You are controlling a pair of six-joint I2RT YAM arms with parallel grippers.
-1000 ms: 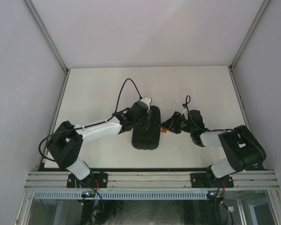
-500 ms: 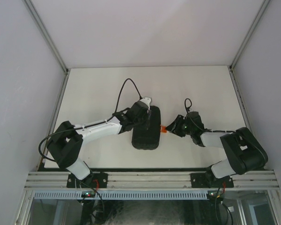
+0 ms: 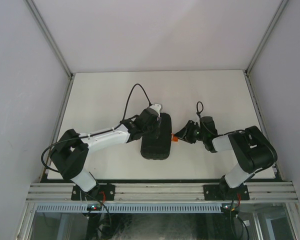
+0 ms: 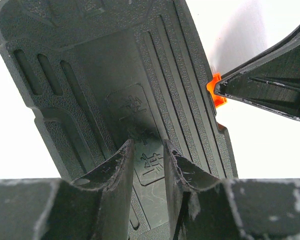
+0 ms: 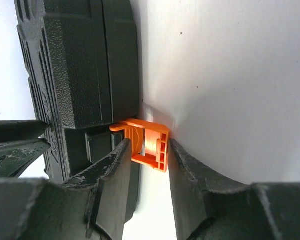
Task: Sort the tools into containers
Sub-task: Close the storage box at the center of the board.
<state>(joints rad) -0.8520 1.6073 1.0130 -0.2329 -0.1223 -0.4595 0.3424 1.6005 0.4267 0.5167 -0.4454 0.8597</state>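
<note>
Tool case (image 3: 156,140) is closed and flat on the worktop (image 3: 105,90), mid-width, nearer the near edge than the far one, long axis near-to-far. Orange latch (image 5: 150,142) is on its right long side, at the seam between the two shells.

Right pincer (image 5: 149,150): jaws part open at the latch, not closed on it. So I don't have the latch tab yet, nor anything else. Left pincer (image 4: 147,147): tips down on the lid's centre panel with a narrow gap between them and nothing in it. That's bracing, not gripping.

Step in hand, my read: press the latch shut so the case stays closed. To do it well:
- Press the left straight down so the case can't skate or twist.
- Swing the latch inward against the shell about its hinge, don't lift.
- Go slow. There's no grip on the tab yet, so a yank would likely slip.

Looks: black textured plastic, long ribbed grooves on the lid, embossed mark in the middle, rounded corners. No tools in view.
</note>
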